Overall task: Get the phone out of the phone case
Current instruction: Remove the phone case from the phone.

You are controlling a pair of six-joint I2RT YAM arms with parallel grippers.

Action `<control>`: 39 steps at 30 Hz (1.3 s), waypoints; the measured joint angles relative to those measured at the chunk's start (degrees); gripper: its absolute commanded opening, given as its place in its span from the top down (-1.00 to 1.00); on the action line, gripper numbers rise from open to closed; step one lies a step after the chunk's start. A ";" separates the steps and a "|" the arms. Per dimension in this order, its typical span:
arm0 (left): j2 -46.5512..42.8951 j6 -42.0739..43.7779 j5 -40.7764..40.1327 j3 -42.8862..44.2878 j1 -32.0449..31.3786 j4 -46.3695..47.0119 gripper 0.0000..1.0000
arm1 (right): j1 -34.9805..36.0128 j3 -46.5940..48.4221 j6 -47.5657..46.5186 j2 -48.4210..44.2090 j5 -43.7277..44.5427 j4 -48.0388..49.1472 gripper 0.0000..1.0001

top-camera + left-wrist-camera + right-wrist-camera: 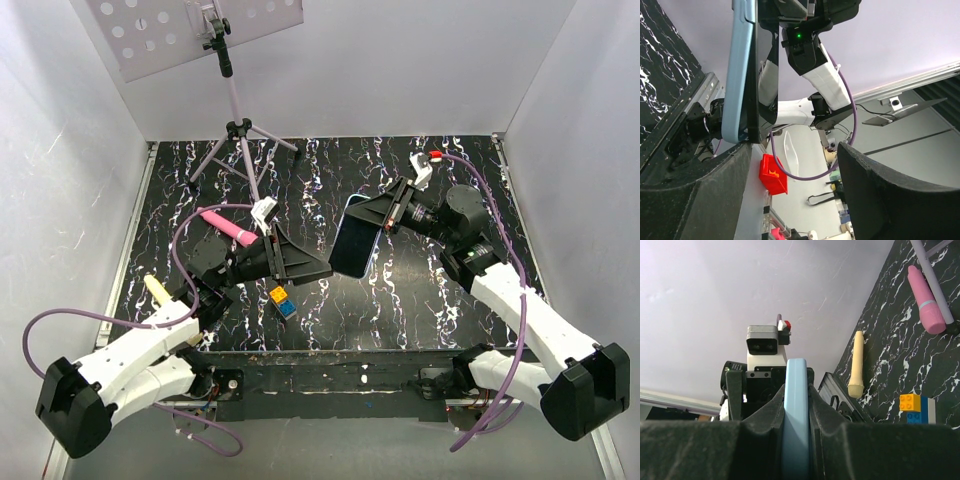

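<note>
Closest to the lens, the right gripper (796,401) has its dark fingers pressed together on the phone case (795,385), one finger on each broad face, with the pale blue rim standing upright between them. From above, the case is held off the marbled black table (430,310), a little right of centre, and the phone (356,245) sits inside it – its glossy dark screen is turned upward.

Left of the phone, the left gripper (320,268) points at the case's lower end with its jaws set wide apart and nothing between them. In the left wrist view, the bottom corner of the case comes down right at the tip of one finger (715,190); I cannot tell whether they touch.

On the table left of centre lie a pink cylinder (228,227), farther back, and a cream stick (158,290) near the left edge. Yellow and blue blocks (282,300) sit just beneath the left gripper. A tripod (238,135) stands at the far side – it carries a perforated board (190,30).
</note>
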 measured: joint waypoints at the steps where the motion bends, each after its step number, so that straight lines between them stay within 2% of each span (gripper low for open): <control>1: 0.35 -0.15 -0.15 0.00 0.00 0.35 -0.37 | 0.00 0.00 0.11 0.09 -0.04 0.22 0.97; 8: 3.39 -1.68 -0.79 -0.04 -0.02 3.10 -0.36 | -0.33 -0.11 -0.02 0.20 -0.17 0.94 0.97; 11: 4.46 -2.05 -1.07 -0.02 -0.04 3.78 -0.28 | -0.39 -0.39 -0.39 0.20 -0.15 1.16 0.97; 19: 9.01 -2.38 -0.39 0.72 -0.24 4.02 0.27 | 0.00 -2.71 -2.40 0.57 -1.73 2.47 0.97; 26: 10.54 -2.03 1.64 0.70 -0.31 2.29 0.31 | 1.11 -1.27 -4.70 4.90 -7.17 4.46 0.97; 31: 10.38 -1.55 3.06 0.70 -0.31 0.74 0.55 | 3.15 0.37 -5.92 7.32 -9.16 5.11 0.97; 36: 9.20 -0.35 3.65 0.70 -0.31 -1.18 0.63 | 3.74 0.44 -4.72 8.70 -11.67 9.57 0.97; 39: 8.04 0.61 3.67 0.72 -0.35 -1.68 0.98 | 3.96 0.44 -3.72 9.25 -12.52 11.32 0.97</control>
